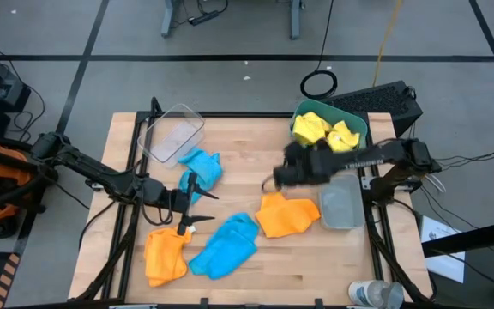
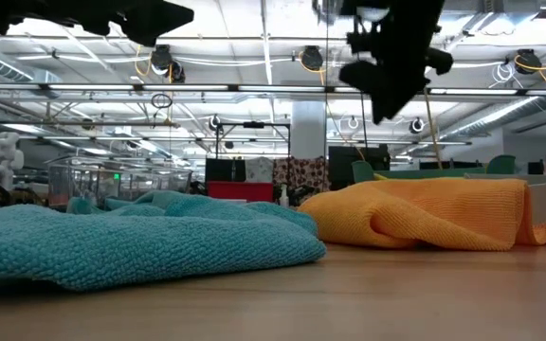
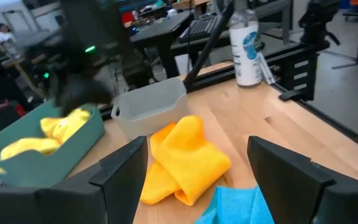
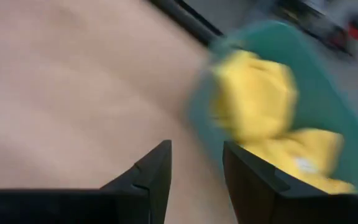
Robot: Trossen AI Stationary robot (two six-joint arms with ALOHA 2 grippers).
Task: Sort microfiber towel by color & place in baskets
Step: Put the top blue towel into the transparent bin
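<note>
My right end effector (image 1: 274, 178), fingers parted and empty, hangs over the wooden table (image 1: 256, 137) with the rumpled orange microfiber towel (image 1: 286, 215) just at its six o'clock, nearer than my open left end effector (image 1: 187, 202), out at nine.

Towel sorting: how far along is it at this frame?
Done: both yellow towels lie in the teal basket. In hand: nothing; the right gripper and the open left gripper are empty. Left: two blue towels and two orange towels lie on the table.
</note>
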